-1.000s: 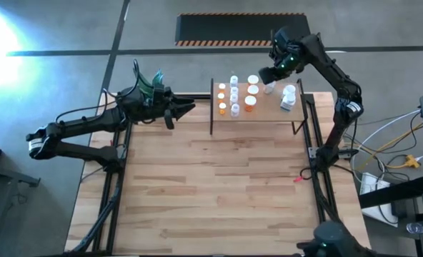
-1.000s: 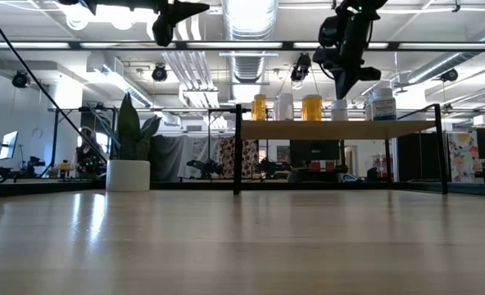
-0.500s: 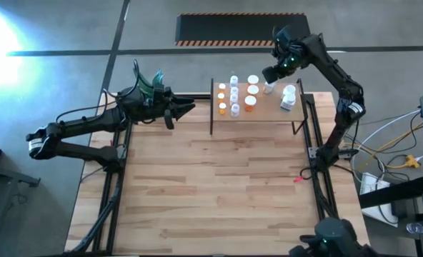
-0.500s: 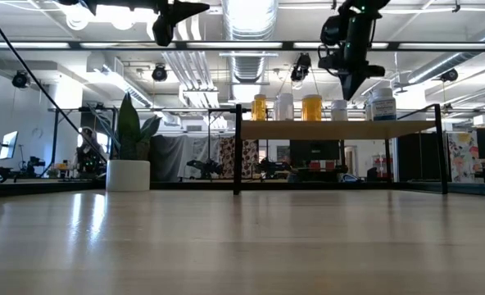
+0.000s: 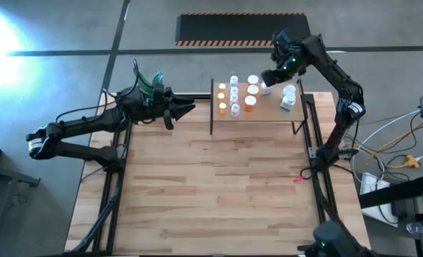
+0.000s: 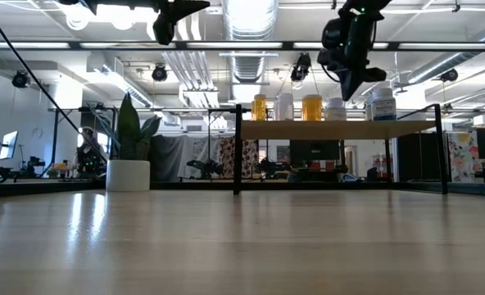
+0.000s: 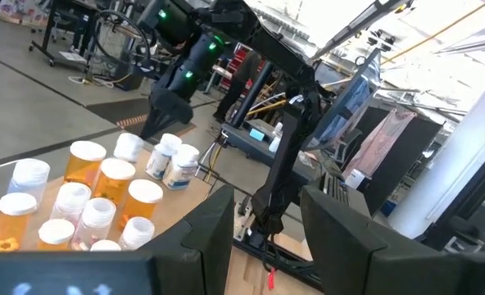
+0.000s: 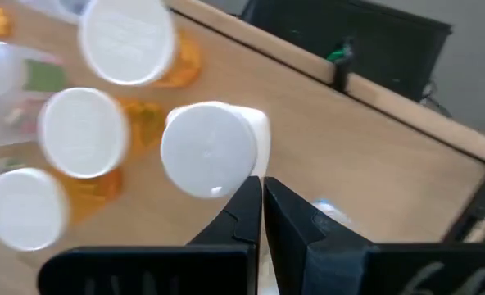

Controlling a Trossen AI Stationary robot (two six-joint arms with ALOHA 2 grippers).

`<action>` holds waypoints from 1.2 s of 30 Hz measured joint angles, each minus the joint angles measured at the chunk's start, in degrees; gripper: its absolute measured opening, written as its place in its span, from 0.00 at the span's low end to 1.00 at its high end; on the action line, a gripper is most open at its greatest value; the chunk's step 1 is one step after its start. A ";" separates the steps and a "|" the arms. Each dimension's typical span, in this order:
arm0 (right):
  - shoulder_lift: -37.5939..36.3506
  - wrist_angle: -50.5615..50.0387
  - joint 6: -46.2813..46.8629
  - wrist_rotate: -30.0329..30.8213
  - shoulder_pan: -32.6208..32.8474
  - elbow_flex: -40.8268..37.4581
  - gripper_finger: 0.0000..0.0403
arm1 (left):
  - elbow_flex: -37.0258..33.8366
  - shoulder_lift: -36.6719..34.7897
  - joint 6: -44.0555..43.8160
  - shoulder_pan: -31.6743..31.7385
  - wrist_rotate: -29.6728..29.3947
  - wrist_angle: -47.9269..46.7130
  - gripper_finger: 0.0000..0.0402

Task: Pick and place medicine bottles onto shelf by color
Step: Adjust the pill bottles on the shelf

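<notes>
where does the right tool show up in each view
high view: right tool above the shelf's far right part.
low view: hangs from the top, right of centre, above the shelf.
left wrist view: dark, above the bottles.
right wrist view: its own shut fingers, bottom centre.
Shared landmark: the shelf.

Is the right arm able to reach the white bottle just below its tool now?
Probably yes: the right tool, fingers shut, hangs over the shelf beside the white bottle, with nothing between them. It must open first.
</notes>
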 joint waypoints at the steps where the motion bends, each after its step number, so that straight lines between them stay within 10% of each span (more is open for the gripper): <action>1: -0.09 0.02 0.36 -0.77 0.15 0.04 0.02 | 0.00 0.00 0.02 0.00 0.00 0.00 0.32; 36: 4.59 1.70 -5.09 5.52 3.66 4.90 0.02 | 0.00 0.35 0.04 0.01 0.00 -0.04 0.32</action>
